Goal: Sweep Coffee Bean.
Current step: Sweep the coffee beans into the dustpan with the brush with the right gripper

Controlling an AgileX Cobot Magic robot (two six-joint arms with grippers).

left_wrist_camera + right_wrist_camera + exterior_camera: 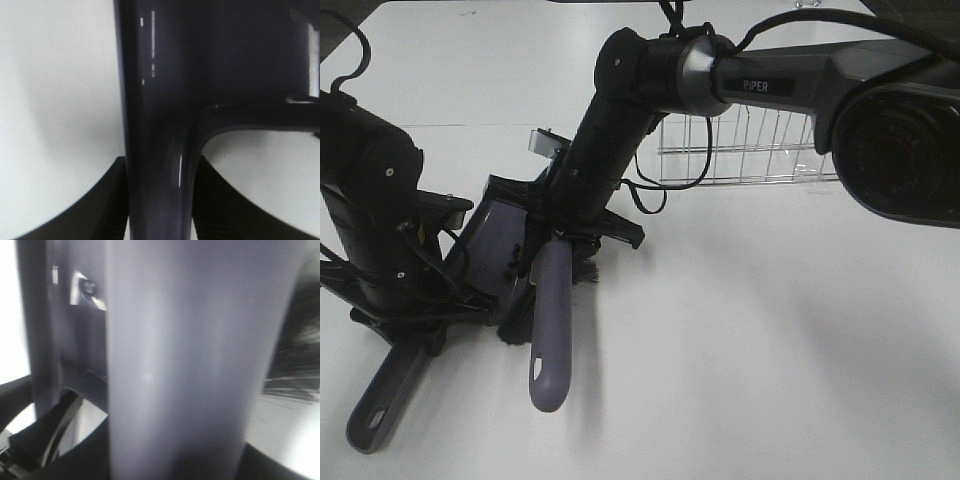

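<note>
While the left hand (pixel 161 205) is clamping the dark grey plastic dustpan handle (pixel 382 398), that handle is lying nearest, at the lower left of the high view, with its hanging hole toward the bottom edge. The jaws are sitting narrow on either side of it in the left wrist view.

Just right of it, at lower centre, the lavender-grey rounded plastic brush handle (pixel 550 330) is pointing down the frame. The right hand (pixel 170 460) is gripping its upper end tightly, with that arm reaching in from the upper right and across the middle.

Behind the brush handle, the grey-lilac plastic dustpan tray (pixel 492 245) is sitting at centre left on the white desk (pixel 770 350). The brush's black bristles (pixel 586 268) are showing beside the handle, right up against the tray.

A few dark coffee beans are showing in the dustpan tray. No beans are lying on the bare desk. The arm, brush and pan are covering the spot where the bristles are meeting the tray, so any beans there are hidden.

Judging from that, the sweep is looking well along, with beans already in the pan. The last strokes and lifting the pan away are seemingly what is left.

Farthest back, at the upper right, a clear wire rack (pixel 740 150) is standing well apart from the work.
</note>
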